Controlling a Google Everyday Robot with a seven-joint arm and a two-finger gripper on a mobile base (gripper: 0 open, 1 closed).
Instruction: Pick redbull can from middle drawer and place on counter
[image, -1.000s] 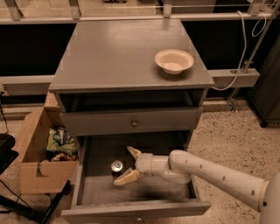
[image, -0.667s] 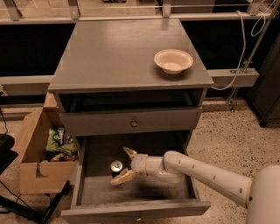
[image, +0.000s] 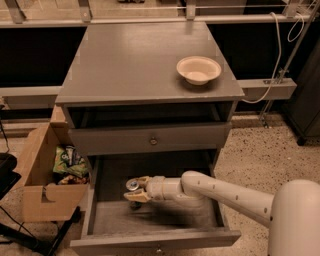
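— Jaws look drawn in on the redbull can (image: 132, 185), one finger on each side of it; I read that as a grip, though contact on the far side is hidden.

— And a second ago?

— They stood wide apart, just right of the can; since then the gripper (image: 134, 188) has slid left and its spread has narrowed around the can's top.

— Where is the can?

— Upright, low inside the middle drawer (image: 160, 222), toward the left rear of the floor; only the shiny lid shows clearly; it does not seem to be lifted yet.

— So what does that mean for the task?

— The reach is over and the grasp is made or nearly so; lifting is my guess for the next step; the arm (image: 225, 192) lies across the drawer from the right, so the can must rise clear of the shut upper drawer (image: 150, 139) before it can travel to the counter (image: 130, 60).

— Room up there?

— Yes; a cream bowl (image: 198, 69) sits at the right rear; the left and front are bare.
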